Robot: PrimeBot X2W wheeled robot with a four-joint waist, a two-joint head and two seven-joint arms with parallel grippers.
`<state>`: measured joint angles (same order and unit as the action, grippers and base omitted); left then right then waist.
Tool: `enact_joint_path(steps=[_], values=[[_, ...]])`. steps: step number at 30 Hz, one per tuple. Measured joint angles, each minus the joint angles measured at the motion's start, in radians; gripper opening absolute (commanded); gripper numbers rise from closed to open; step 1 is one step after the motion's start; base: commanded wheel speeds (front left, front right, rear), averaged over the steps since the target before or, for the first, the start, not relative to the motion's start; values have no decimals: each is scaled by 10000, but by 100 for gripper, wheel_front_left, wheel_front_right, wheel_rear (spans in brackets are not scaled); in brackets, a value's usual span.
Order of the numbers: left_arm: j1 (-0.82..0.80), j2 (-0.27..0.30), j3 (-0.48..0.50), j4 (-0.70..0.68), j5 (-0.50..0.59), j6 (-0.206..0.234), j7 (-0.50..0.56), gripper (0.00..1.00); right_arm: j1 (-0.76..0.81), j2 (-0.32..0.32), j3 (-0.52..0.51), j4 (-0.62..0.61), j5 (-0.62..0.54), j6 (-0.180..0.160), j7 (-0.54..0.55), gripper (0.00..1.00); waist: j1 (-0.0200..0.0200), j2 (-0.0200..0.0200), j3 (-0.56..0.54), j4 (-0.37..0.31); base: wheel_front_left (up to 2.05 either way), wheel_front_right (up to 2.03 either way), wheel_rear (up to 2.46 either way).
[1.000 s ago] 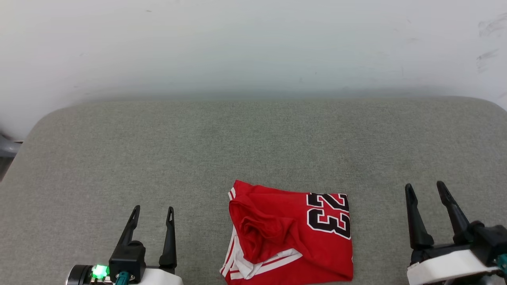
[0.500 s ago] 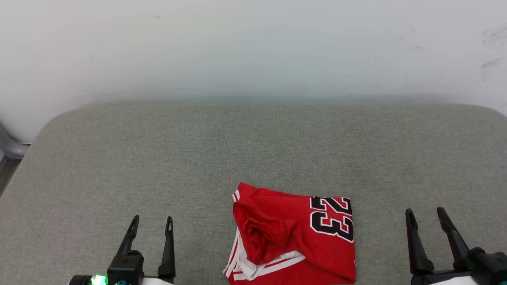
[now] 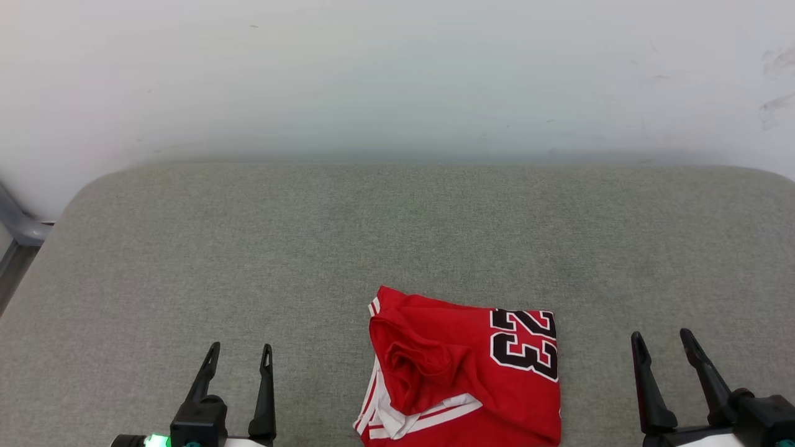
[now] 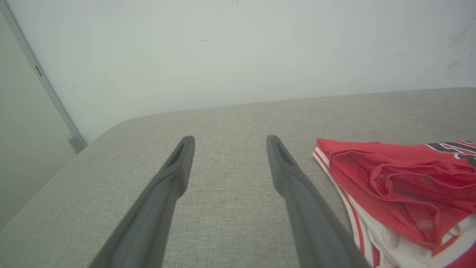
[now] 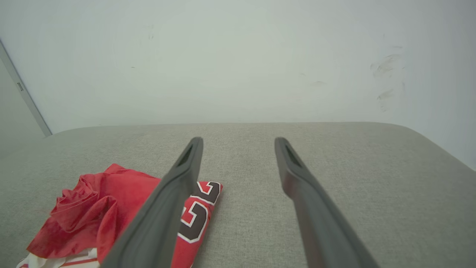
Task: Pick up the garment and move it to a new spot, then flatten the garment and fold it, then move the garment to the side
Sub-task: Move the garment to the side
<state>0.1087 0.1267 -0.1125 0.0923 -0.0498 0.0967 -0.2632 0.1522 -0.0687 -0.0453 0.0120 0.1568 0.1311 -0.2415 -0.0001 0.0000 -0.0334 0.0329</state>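
Note:
The garment (image 3: pixel 463 366) is a red jersey with a black "23" and white striped trim, lying in a loose folded bundle on the grey cushion near its front edge. My left gripper (image 3: pixel 241 352) stands open at the lower left, well clear of it. To the garment's right my right gripper (image 3: pixel 662 339) is open too, with nothing between its fingers. In the left wrist view the garment (image 4: pixel 401 186) lies right of my left gripper (image 4: pixel 227 143). In the right wrist view the garment (image 5: pixel 104 212) sits lower left, partly behind a finger of my right gripper (image 5: pixel 238 145).
The grey cushioned surface (image 3: pixel 372 236) stretches wide and ends at a pale wall (image 3: pixel 397 74) behind. A grey frame piece (image 3: pixel 15 230) stands at the far left edge. The cushion's rounded right corner (image 5: pixel 420 141) is in the right wrist view.
The head camera has shifted, so the whole scene sits lower and slightly right. Both grippers now sit lower in the view; the garment lies unchanged on the cushion.

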Motion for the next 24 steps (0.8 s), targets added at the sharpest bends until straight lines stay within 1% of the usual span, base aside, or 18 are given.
enact_joint_path(steps=[2,7,10,13,15,17,24], values=[[0,0,6,10,0,0,0,100,-45,-61,-35,2,-38,0,0,100,0,0,10,12,0,0,0],[-13,-4,-4,33,0,-4,2,100,-666,-351,-562,-253,-56,-2,12,100,0,0,67,64,0,0,0],[-39,-4,-10,40,0,-13,0,100,-1306,-727,-709,-477,102,0,228,100,0,0,124,93,0,0,0],[-103,-12,-19,40,0,-21,0,100,-2048,-1160,-663,-851,226,2,727,100,0,0,183,138,0,0,0],[-135,-25,-54,59,0,-67,0,100,-2461,-1499,-560,-989,435,-2,1279,100,0,0,223,209,0,0,0],[-181,-48,-100,67,2,-88,0,100,-2753,-1835,-259,-1041,838,-2,2088,100,0,0,258,288,0,0,0],[-423,-128,-182,69,2,-90,0,100,-3528,-3287,1057,-545,3369,-2,5856,100,0,0,515,540,0,0,0]])
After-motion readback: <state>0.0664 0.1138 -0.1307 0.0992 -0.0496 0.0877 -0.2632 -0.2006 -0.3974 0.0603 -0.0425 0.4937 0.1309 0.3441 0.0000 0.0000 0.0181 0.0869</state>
